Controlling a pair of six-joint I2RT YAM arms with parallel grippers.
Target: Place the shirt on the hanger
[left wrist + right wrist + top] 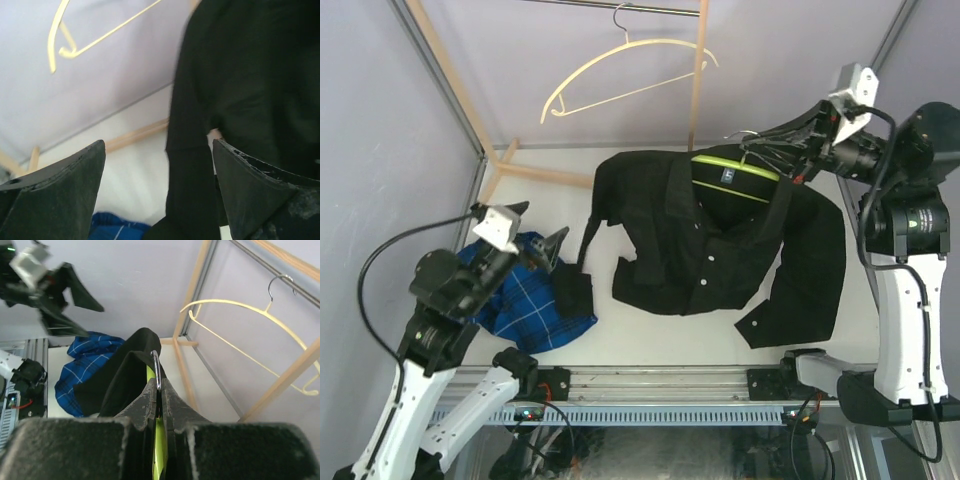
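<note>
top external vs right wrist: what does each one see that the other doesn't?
Top external only: the whole shirt, with its button row and both sleeves, plus both arm bases. Right wrist only: a close look at the right end effector shut on the metal hook of the hanger. Both: the green hanger inside the shirt, the blue plaid shirt, the cream hanger and the open left end effector.

1. Top external: high behind the arm bases, looking down on the whole table (650,345).
2. Left wrist: low and close, looking about level between the left fingers (60,195) at the shirt (250,75).
3. Right wrist: close, looking past the right fingers (145,405) toward the left gripper (94,321). All three views share the cream hanger (51,45).
</note>
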